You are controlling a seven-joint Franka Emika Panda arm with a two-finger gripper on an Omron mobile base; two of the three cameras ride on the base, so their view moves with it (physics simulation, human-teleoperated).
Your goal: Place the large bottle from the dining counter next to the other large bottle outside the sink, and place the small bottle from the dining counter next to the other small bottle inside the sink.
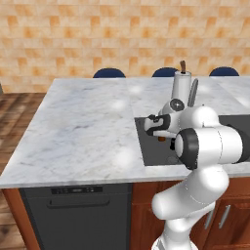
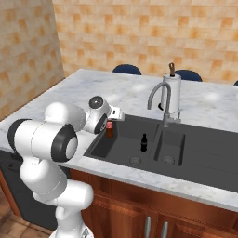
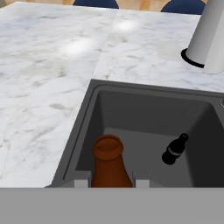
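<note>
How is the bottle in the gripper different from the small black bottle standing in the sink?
The held bottle is brown with a reddish top; the sink bottle looks black. The held one hangs clamped in the gripper above the basin; the other stands free on the sink floor. The held one looks wider. Both are upright.

held bottle's (image 3: 110, 164) base cut off

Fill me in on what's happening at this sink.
The gripper is shut on a small brown bottle, holding it upright over the left basin of the sink. Another small dark bottle stands inside that basin. A tall pale paper towel roll stands on the marble behind the faucet.
</note>
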